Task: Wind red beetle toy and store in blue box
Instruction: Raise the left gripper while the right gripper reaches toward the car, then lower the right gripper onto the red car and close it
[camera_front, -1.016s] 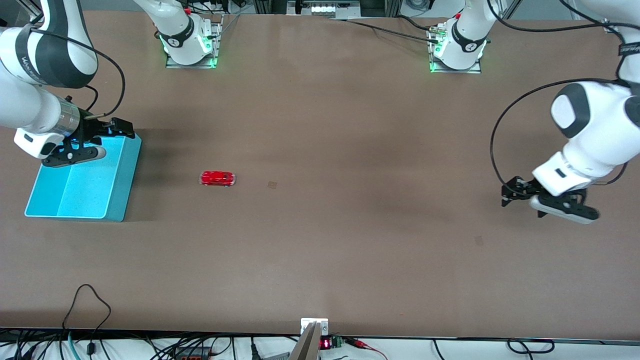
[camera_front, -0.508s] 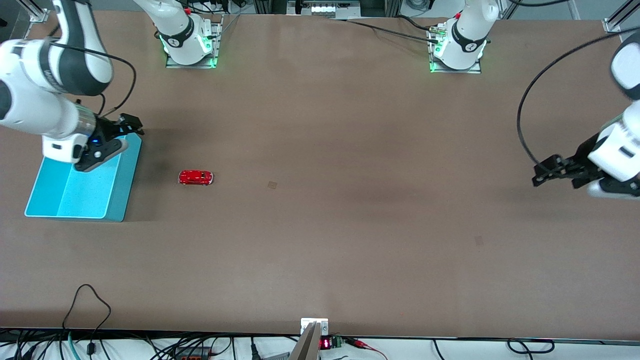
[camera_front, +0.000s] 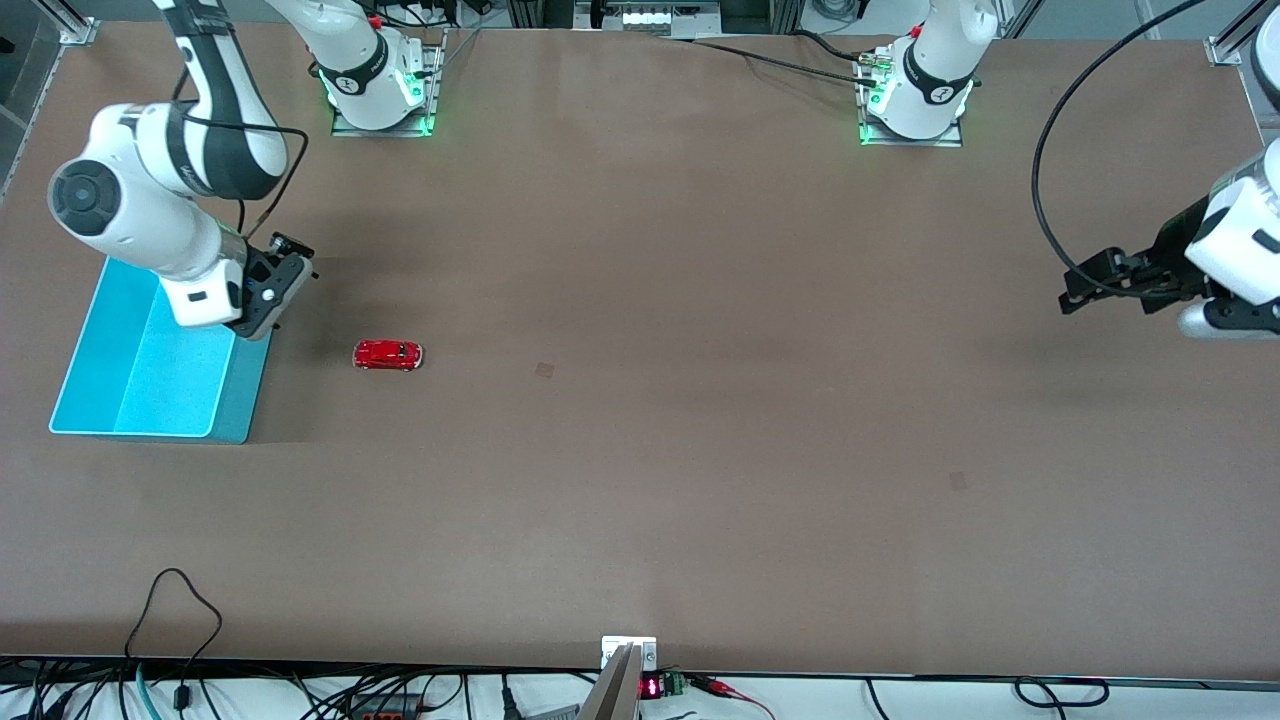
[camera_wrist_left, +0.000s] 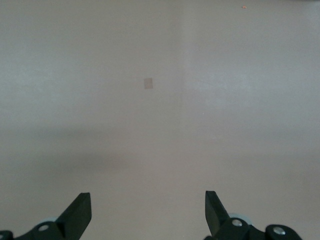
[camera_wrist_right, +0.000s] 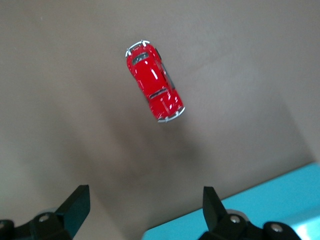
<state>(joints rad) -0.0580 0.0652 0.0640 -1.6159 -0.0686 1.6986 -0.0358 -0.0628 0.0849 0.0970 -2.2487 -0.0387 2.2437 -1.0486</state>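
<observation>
Red beetle toy (camera_front: 387, 355): glossy, on its wheels on the brown worktop (camera_front: 700, 400), just beside the blue box and toward the left arm's end from it — apart from the box.
Long axis: runs along the worktop's length, one end aimed at the box; which end is the nose I cannot tell.
Blue box (camera_front: 150, 380): cyan bin at the right arm's end of the worktop.
Right tool (camera_front: 283, 275): over the box's wall nearest the toy, fingers spread wide, holding nothing — the toy (camera_wrist_right: 154, 86) shows ahead of them.
Left tool (camera_front: 1085, 280): over bare worktop at the left arm's end, fingers (camera_wrist_left: 80, 210) wide apart, empty.
</observation>
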